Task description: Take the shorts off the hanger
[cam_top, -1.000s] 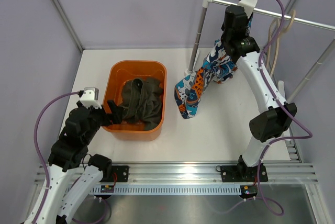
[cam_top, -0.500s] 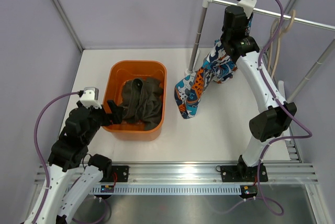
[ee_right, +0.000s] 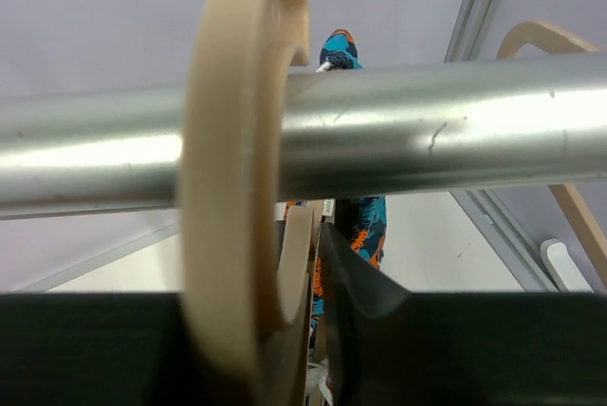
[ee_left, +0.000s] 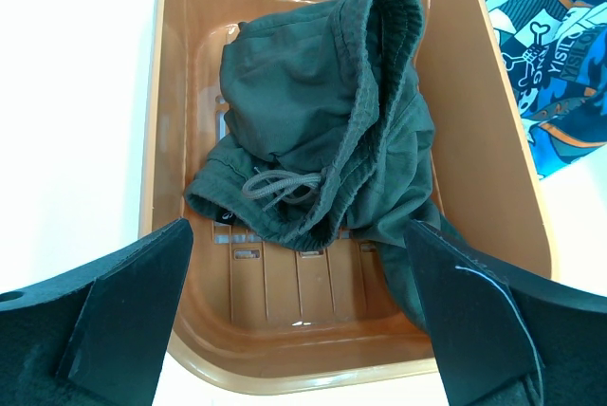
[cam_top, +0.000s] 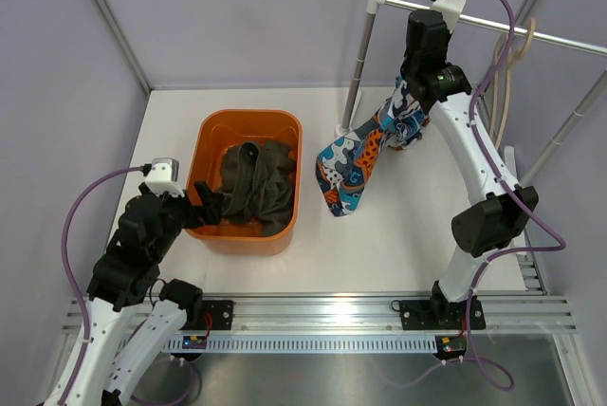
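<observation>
The printed shorts [cam_top: 356,155] hang from a beige wooden hanger [ee_right: 242,140] hooked over the metal rail [cam_top: 531,34], and their lower end lies on the table. My right gripper [cam_top: 425,36] is up at the rail, shut on the hanger's neck just under the hook [ee_right: 318,330]. Printed fabric [ee_right: 365,226] shows behind the fingers. The olive-green shorts [cam_top: 256,183] lie bunched in the orange tub [cam_top: 248,119]. My left gripper [cam_top: 211,205] is open and empty over the tub's near edge; in its wrist view [ee_left: 299,230] the green shorts [ee_left: 322,140] lie beyond it.
The rail rests on a grey upright post [cam_top: 360,55] standing on the table behind the shorts. More empty beige hangers [cam_top: 503,64] hang on the rail to the right, one showing in the right wrist view [ee_right: 560,46]. Purple walls enclose the table.
My right gripper has closed further at the rail, and the printed shorts have shifted slightly. The left arm has not moved.
</observation>
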You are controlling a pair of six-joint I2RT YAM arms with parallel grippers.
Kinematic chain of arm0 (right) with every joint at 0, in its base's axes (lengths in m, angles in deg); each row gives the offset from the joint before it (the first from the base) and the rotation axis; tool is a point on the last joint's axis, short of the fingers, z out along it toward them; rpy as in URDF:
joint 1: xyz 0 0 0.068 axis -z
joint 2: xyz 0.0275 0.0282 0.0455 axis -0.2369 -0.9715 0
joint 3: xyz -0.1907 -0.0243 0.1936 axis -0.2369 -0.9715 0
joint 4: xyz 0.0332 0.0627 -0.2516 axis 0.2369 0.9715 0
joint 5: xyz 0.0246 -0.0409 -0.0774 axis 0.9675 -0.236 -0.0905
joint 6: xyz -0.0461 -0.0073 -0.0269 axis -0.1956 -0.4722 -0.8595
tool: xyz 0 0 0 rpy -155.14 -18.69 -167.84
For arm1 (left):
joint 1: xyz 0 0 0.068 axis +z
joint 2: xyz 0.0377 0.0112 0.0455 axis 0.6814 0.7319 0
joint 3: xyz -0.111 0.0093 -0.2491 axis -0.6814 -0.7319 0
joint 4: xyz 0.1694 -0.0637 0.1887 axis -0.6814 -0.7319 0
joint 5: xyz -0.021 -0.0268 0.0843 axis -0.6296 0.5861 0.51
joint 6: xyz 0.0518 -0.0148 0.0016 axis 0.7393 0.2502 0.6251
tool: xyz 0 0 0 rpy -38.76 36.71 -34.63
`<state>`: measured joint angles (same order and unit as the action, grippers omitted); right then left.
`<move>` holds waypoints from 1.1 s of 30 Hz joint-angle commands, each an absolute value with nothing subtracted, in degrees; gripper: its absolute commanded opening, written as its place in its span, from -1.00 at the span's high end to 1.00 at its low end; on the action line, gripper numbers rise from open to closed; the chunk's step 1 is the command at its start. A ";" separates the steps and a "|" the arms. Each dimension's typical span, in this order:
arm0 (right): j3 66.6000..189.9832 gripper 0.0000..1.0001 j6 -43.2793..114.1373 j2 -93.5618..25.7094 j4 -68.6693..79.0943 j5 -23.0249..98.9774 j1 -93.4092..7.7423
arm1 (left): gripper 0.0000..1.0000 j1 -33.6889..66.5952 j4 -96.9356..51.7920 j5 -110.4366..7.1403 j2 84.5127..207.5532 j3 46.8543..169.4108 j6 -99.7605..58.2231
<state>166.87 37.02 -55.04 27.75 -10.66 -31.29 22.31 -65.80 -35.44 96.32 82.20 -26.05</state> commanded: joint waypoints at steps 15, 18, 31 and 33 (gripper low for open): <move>171.13 0.68 35.74 -54.89 30.90 -11.68 -30.76 | -0.98 22.03 -63.87 -35.21 96.12 81.75 -25.19; 171.22 0.60 35.38 -55.41 30.98 -12.03 -30.67 | -0.98 22.03 -63.87 -35.21 96.12 81.75 -25.19; 172.54 0.22 35.91 -58.31 31.51 -11.50 -29.18 | -0.98 21.68 -63.96 -35.04 96.29 81.75 -25.19; 172.02 0.25 36.00 -58.32 31.16 -11.33 -28.91 | -0.98 21.77 -63.88 -35.04 96.29 81.67 -25.19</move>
<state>170.50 36.08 -57.59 31.34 -10.70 -29.83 21.98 -65.80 -35.44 96.30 82.20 -26.03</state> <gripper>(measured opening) 0.386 0.988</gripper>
